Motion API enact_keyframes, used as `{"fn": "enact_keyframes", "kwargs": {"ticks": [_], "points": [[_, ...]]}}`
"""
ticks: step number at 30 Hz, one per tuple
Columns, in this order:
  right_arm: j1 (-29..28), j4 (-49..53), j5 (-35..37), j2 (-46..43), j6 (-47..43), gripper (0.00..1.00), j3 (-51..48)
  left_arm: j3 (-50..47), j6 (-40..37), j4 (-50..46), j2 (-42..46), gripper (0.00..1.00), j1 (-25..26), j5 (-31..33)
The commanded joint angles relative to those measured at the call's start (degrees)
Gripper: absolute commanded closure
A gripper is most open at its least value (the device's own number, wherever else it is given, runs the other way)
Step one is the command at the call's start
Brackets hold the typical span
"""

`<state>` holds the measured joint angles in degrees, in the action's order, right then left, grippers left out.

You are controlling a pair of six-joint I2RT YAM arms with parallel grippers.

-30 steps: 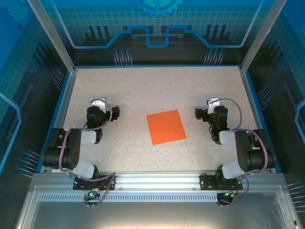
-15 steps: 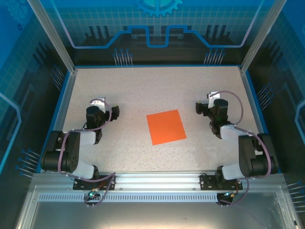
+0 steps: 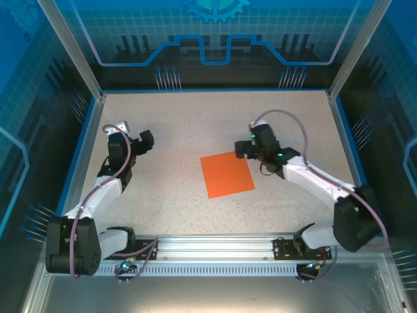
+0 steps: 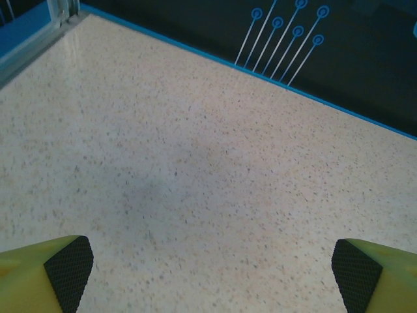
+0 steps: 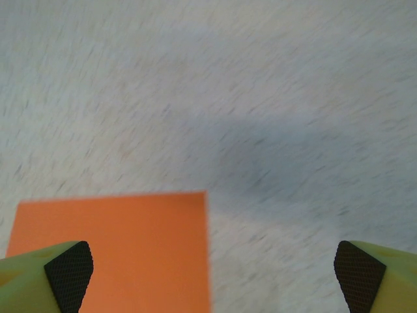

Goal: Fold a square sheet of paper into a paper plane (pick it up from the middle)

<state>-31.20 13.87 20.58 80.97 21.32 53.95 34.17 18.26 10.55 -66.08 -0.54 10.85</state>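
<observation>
1. Two pincers stand released, holding nothing. The right pincer (image 3: pixel 249 154) hangs with its jaws wide at the upper right corner of the square sheet of paper (image 3: pixel 227 174), just right of centre in the overhead view.
2. In the right wrist view its padded fingertips (image 5: pixel 68 274) sit in the bottom corners. The orange sheet takes the lower left, with one corner near the middle of the frame. That picture is blurred, but nothing touches the paper.
3. The sheet lies flat and unfolded on the speckled surface (image 3: pixel 195 124), a little below the centre of the overhead frame. Its edges are slightly tilted against the frame's edges, and being square it has no long axis to line up with.
4. The left pincer (image 3: pixel 135 134) sits at the left of the overhead frame, well apart from the sheet, its jaws spread over bare surface.
5. The right arm is clearly the nearer. The sheet's middle lies down and to the left of its pincer in the overhead view, so a pick from the middle likely needs a shift that way.
</observation>
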Motion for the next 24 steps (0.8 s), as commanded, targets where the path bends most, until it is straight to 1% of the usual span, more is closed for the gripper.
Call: {"fn": "enact_keyframes", "kwargs": {"ticks": [1,2,5,9,13,18,20,24], "points": [[-6.15,11.82,5.36,7.39,5.13,0.00,6.64,3.54,5.20,-8.96,1.69,0.02,0.43,-1.65],[-8.00,13.05,6.44,10.12,5.61,0.01,8.48,4.59,6.11,-10.54,1.74,0.02,0.44,-2.60],[-11.29,15.99,5.72,17.41,7.71,0.01,13.91,6.65,6.99,-13.38,1.07,0.01,0.45,-6.78],[-13.22,18.64,3.79,24.33,11.02,0.00,18.28,8.77,8.56,-16.69,-0.58,0.01,0.45,-10.37],[-13.18,17.19,1.19,26.99,12.08,0.01,18.12,9.36,8.80,-16.72,-2.19,0.02,0.44,-12.70],[-12.68,16.60,0.55,30.06,12.25,0.01,17.66,10.27,8.86,-16.71,-4.59,0.02,0.45,-14.40],[-11.94,15.50,-0.85,30.60,12.25,0.01,17.03,10.52,8.82,-16.87,-5.45,0.01,0.44,-14.74],[-10.65,14.83,-0.98,30.48,12.52,0.01,16.11,11.00,8.85,-17.47,-7.02,0.01,0.45,-15.21]]}}
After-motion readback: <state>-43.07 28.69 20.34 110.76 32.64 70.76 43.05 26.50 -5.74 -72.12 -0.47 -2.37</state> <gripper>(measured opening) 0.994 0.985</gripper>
